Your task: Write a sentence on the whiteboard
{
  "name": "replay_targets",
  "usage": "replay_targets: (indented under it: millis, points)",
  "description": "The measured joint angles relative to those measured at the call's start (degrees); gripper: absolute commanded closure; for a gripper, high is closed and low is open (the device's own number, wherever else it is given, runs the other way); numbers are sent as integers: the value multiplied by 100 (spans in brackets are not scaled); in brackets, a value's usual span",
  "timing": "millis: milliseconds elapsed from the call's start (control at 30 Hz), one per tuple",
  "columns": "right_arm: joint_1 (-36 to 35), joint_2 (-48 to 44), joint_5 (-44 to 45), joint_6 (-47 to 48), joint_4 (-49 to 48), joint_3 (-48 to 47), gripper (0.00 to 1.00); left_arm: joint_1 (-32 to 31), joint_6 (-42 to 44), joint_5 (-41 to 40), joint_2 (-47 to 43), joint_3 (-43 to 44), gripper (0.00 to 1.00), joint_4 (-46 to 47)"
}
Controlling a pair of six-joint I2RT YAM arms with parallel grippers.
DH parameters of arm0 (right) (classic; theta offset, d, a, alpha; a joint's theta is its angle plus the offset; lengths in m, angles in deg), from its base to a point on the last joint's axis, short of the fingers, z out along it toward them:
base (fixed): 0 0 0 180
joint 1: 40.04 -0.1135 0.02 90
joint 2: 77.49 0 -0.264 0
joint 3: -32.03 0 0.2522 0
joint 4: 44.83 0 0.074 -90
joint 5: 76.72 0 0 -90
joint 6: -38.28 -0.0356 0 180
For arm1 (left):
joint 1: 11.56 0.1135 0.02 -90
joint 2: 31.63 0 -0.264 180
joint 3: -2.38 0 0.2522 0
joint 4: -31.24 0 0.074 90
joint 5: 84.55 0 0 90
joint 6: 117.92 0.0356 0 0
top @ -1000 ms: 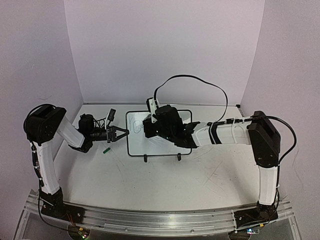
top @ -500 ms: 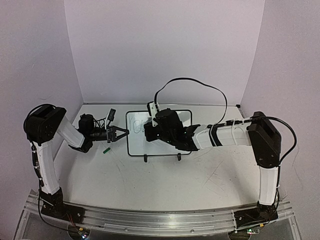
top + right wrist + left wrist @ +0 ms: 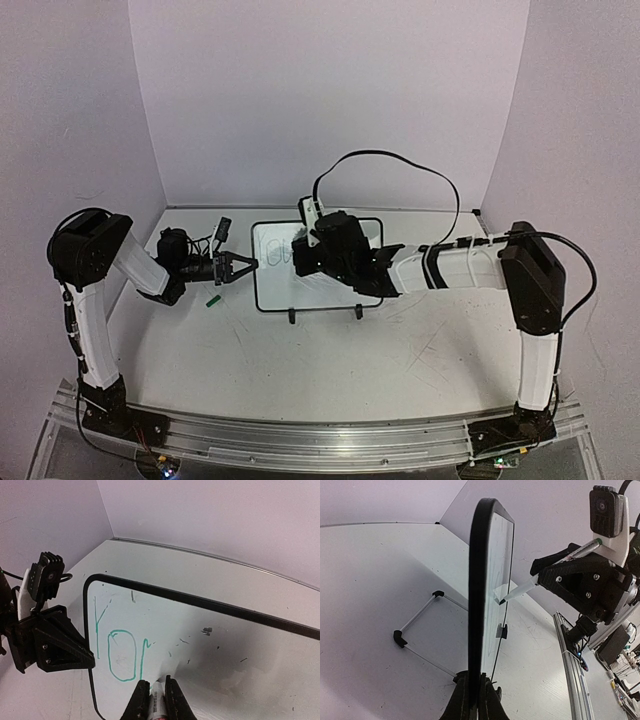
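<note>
The whiteboard [image 3: 322,296] stands tilted on the table at centre. My left gripper [image 3: 247,265] is shut on its left frame edge; the left wrist view shows the board edge-on [image 3: 481,580] pinched between the jaws [image 3: 475,692]. My right gripper [image 3: 299,257] is shut on a marker [image 3: 158,704] whose tip touches the board [image 3: 225,640]. The marker also shows in the left wrist view [image 3: 520,588]. The sentence [image 3: 117,647] is green "Yo" plus one upright stroke with a small hook, at the board's upper left [image 3: 274,250].
A small green marker cap [image 3: 212,298] lies on the table left of the board. The board's two black feet [image 3: 291,318] rest toward the near side. Its wire stand [image 3: 420,630] shows behind it. The back wall is close behind.
My right gripper has shifted slightly right along the board with the marker, uncovering more green letters. My left gripper has stayed on the frame.
</note>
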Motion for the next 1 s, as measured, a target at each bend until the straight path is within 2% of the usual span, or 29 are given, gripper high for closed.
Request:
replay_targets:
  millis: [1000]
  points:
    - [122, -15, 130, 199, 26, -368, 100, 0, -6, 3, 0, 2, 100, 2]
